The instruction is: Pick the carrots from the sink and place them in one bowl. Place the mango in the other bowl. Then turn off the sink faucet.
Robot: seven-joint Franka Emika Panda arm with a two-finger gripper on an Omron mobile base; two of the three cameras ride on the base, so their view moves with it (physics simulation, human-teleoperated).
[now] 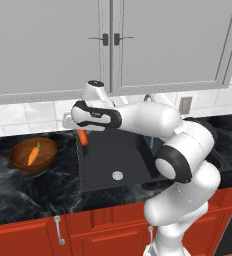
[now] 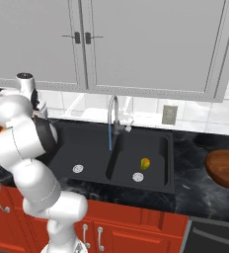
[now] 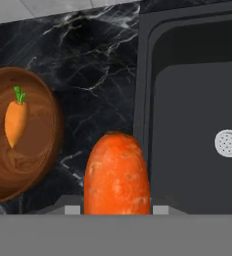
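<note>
My gripper (image 1: 82,131) is shut on an orange carrot (image 1: 83,136), which hangs over the left rim of the black sink (image 1: 119,156). In the hand view the carrot (image 3: 117,175) stands between the finger tips, above the counter beside the sink (image 3: 198,100). To its left, the brown wooden bowl (image 3: 40,147) holds a second carrot (image 3: 16,121); the left base view shows this bowl (image 1: 48,152) on the left counter. The mango (image 2: 145,163) lies in the right basin. A thin blue stream runs from the silver faucet (image 2: 114,116). The other bowl (image 2: 225,168) sits on the right counter.
Grey wall cabinets (image 1: 108,40) hang over the counter. My own arm (image 1: 153,122) reaches across the sink and hides part of the faucet in the left base view. Red base cabinets (image 1: 38,235) run below the black marble counter (image 1: 33,192). A round drain (image 3: 228,143) marks the left basin.
</note>
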